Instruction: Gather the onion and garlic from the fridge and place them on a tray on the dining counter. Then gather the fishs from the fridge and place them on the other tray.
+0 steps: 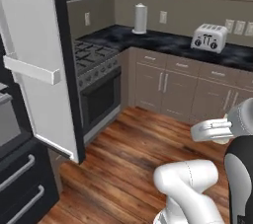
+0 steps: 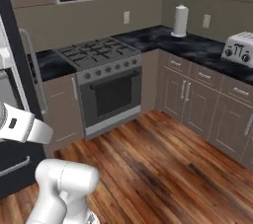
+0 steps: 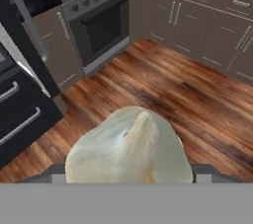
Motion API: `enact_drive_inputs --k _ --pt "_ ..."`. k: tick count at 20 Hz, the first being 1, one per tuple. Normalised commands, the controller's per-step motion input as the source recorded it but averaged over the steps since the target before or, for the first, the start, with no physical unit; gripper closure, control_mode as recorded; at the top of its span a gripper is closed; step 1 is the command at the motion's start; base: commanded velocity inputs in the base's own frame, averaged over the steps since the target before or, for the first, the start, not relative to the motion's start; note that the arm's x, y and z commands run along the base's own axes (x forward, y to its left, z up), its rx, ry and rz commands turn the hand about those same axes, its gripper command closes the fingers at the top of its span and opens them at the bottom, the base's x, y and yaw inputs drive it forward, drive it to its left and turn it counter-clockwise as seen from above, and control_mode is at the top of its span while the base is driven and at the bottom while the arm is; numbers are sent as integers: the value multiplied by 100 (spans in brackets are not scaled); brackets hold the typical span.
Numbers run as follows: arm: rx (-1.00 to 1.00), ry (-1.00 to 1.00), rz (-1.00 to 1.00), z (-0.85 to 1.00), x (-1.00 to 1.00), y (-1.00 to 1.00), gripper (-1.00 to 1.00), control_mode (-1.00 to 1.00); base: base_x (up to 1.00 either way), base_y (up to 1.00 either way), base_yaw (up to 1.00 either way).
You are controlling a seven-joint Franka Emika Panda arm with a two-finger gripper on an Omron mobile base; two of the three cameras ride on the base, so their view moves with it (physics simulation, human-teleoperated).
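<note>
- Garlic (image 3: 129, 145): a pale, cream-white bulb with a pointed top sits right at the hand, between where the finger tips rise in the hand view, and leaves both tips showing.
- Gripper (image 3: 129, 171): judged to be closed on the garlic with the jaws standing wide around the bulb; the contact itself is hidden behind the bulb.
- Fridge (image 1: 44, 70): its door stands open, the pale inner face with shelf rails showing in the left base view. The garlic is out of the fridge, held over the wood floor (image 3: 168, 94) in front of the fridge drawers (image 3: 20, 114).
- Stove (image 2: 106, 77): just beside the fridge, on the far side of the open door; the garlic is well apart from it.
- Further from the fridge, along the dark counter (image 1: 163, 40): a paper towel roll (image 1: 141, 18) and a toaster (image 1: 209, 37). That counter sits on beige cabinets, so it is not the drop-off.
- Step in hand, as judged: carrying the garlic away from the fridge to a tray.
- Recommendations: keep the grip unchanged while the base drives; hold the arm tucked and clear of the open door edge; turn smoothly, since a rounded bulb could slip; release only once it is low over the tray.
</note>
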Motion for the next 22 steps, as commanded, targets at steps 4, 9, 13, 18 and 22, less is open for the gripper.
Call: enact_drive_inputs --k 4,9,13,18,22 --pt "0 0 0 0 0 0 100 100 -28 -19 -56" --pt "0 0 0 0 0 0 100 100 -24 -19 -55" --pt "0 0 0 0 0 0 100 100 -21 -23 -54" --pt "0 0 0 0 0 0 100 100 -16 -22 -53" --pt "0 0 0 0 0 0 100 100 -6 -20 -52"
